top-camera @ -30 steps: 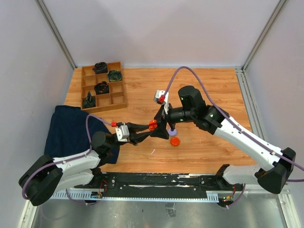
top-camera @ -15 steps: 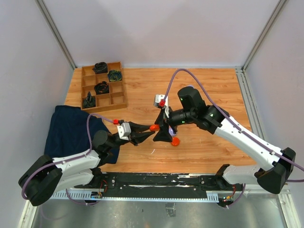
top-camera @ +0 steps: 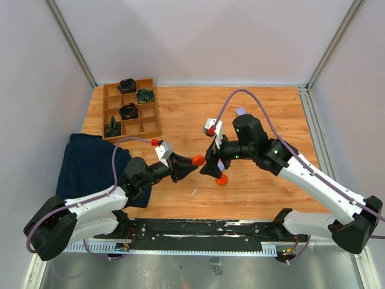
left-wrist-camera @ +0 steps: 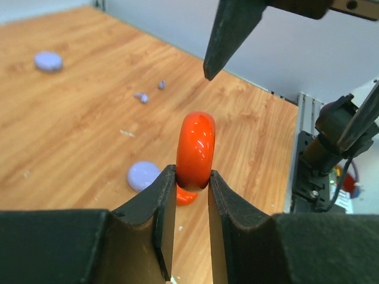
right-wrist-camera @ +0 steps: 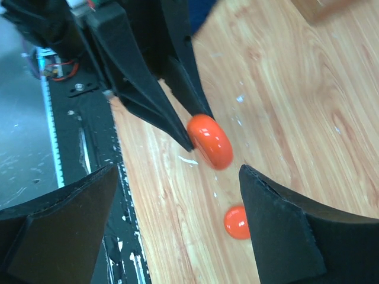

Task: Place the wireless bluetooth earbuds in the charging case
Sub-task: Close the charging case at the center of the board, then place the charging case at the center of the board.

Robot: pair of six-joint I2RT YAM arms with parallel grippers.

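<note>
Left gripper [left-wrist-camera: 190, 177] is clamped on a round orange-red case [left-wrist-camera: 196, 145], held on edge above the worktop [left-wrist-camera: 89, 136]. Right gripper [right-wrist-camera: 179, 177] has its jaws apart, just beside that case. Two lavender earbuds [left-wrist-camera: 141, 96] lie on the worktop, well apart from the case.

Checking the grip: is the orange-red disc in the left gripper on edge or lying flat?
On edge. The orange-red disc stands upright above the table, its lower rim pinched by the left gripper.
</note>
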